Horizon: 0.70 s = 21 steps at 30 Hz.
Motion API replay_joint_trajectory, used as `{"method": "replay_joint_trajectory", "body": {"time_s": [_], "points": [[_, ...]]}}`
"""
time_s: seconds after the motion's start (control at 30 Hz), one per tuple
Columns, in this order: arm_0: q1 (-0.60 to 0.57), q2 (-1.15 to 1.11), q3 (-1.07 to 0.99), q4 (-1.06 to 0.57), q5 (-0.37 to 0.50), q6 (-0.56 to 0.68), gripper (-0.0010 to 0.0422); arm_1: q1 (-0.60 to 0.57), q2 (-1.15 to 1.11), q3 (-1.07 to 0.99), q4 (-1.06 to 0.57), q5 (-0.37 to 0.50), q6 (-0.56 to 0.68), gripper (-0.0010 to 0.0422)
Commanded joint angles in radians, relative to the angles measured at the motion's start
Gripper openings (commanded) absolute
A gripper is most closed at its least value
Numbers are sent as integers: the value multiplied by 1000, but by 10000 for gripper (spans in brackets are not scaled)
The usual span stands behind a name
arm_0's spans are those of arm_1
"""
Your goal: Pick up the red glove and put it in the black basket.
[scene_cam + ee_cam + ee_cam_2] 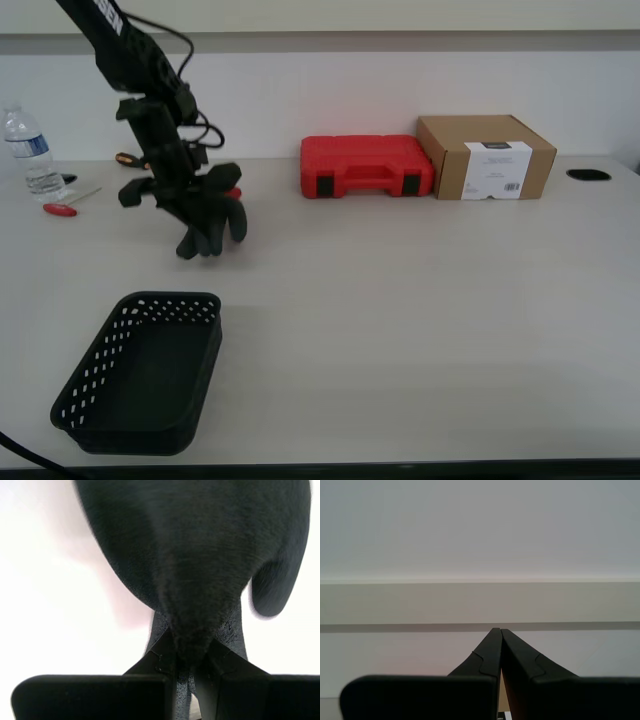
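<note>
Our first gripper (197,200) clamped on glove (212,222), aloft | second gripper (500,635) closed, empty | basket (140,375) at 6 o'clock of glove | risk: thin pinch slips, glove falls short

Dark red-cuffed red glove (210,222) hangs above table, black basket (140,375) empty.

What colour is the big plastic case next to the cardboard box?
The case is red with black latches, clearest in the exterior view.

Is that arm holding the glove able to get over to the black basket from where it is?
Probably yes. My first gripper holds the red glove above the table, and nothing stands between it and the black basket.
</note>
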Motion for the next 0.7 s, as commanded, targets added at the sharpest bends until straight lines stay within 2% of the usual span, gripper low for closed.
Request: {"method": "replay_joint_trajectory", "body": {"time_s": [0.03, 0.17, 0.3, 0.53, 0.7], "points": [[1, 0, 1, -1, 0, 3, 0, -2, -67, -2, -16, 0, 1, -2], [1, 0, 1, -2, 0, 3, 0, -7, -146, -15, -140, -1, 32, -2], [1, 0, 1, 0, 0, 3, 0, -13, -281, -134, -136, -5, 30, -2], [0, 0, 1, -2, 0, 3, 0, -17, -647, -525, -30, -11, -34, -1], [0, 0, 1, -2, 1, 3, 0, -19, -828, -834, -18, -7, -55, -1]]}}
